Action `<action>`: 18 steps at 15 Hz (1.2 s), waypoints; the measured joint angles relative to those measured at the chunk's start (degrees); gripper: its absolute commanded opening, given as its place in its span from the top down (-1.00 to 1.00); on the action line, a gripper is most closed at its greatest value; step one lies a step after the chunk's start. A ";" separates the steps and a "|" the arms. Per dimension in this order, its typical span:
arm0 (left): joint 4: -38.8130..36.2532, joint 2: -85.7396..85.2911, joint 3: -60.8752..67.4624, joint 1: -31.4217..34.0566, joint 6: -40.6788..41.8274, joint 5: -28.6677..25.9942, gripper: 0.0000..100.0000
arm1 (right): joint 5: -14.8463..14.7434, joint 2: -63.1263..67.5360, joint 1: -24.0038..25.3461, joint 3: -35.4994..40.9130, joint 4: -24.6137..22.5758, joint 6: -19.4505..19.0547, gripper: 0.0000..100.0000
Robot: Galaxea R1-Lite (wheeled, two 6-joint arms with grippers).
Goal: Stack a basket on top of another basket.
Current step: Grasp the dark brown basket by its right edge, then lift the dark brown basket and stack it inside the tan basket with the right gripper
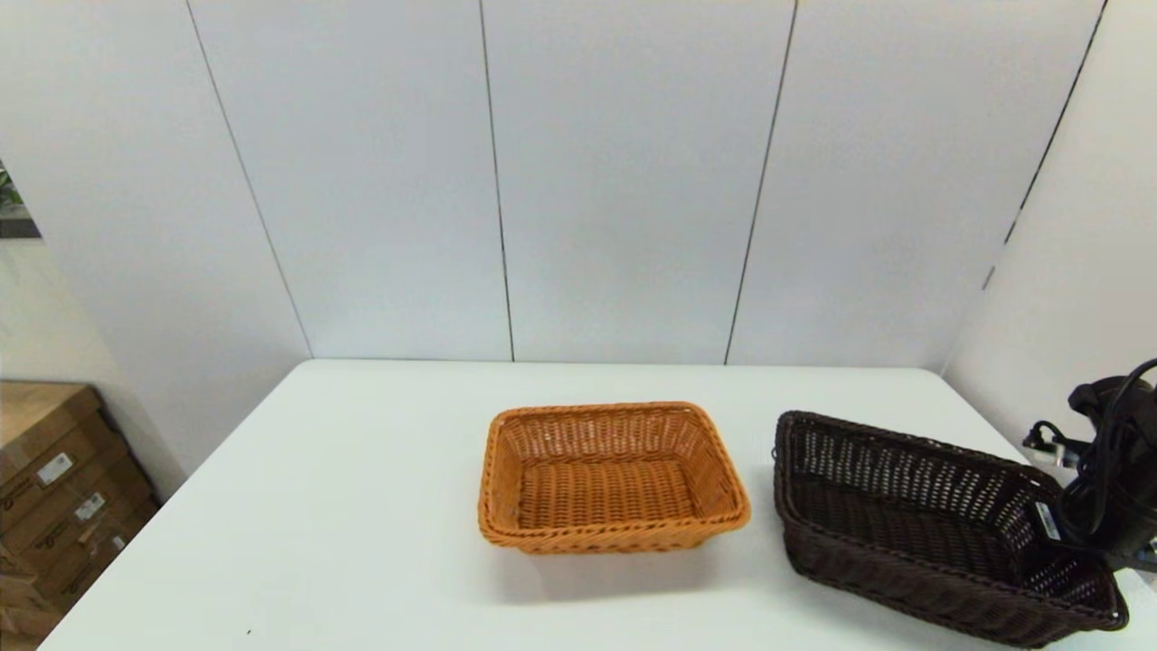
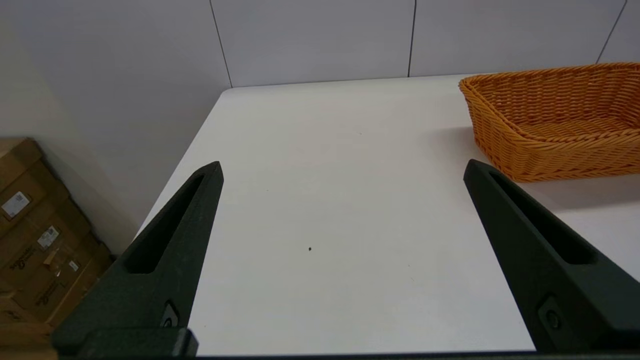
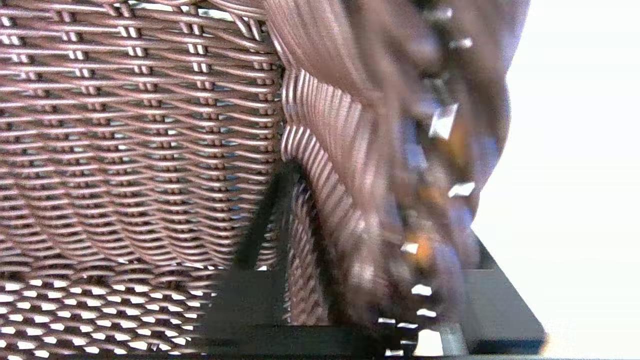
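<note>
Head view shows your right gripper [image 1: 1071, 533] clamped on the right-end wall of the dark brown rectangular wicker basket [image 1: 922, 529], tilted, so carry it toward 9 o'clock, where the orange-tan rectangular wicker basket [image 1: 610, 479] sits just beside; your left gripper [image 2: 342, 172] hovers wide open, empty.

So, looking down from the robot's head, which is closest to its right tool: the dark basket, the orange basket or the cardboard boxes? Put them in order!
Starting from the right tool:
1. Dark basket: on the right, its rim is in the tool's grip.
2. Orange basket: mid-table.
3. Cardboard boxes: far left, off the table.
</note>
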 measured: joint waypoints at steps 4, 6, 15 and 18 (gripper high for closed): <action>0.02 0.00 0.00 0.00 0.00 -0.02 -1.00 | -0.10 -1.44 -0.16 -0.41 0.24 -0.05 1.00; 0.00 0.00 0.00 0.00 0.00 -0.02 -1.00 | -0.18 -2.68 -0.38 -0.52 0.24 0.01 1.00; 0.02 0.00 0.00 0.00 0.00 -0.02 -1.00 | 0.20 -10.75 -2.04 -0.63 2.67 0.11 1.00; 0.00 0.00 0.00 0.00 0.00 0.00 -1.00 | 1.77 -12.50 -2.72 -0.95 4.24 0.06 1.00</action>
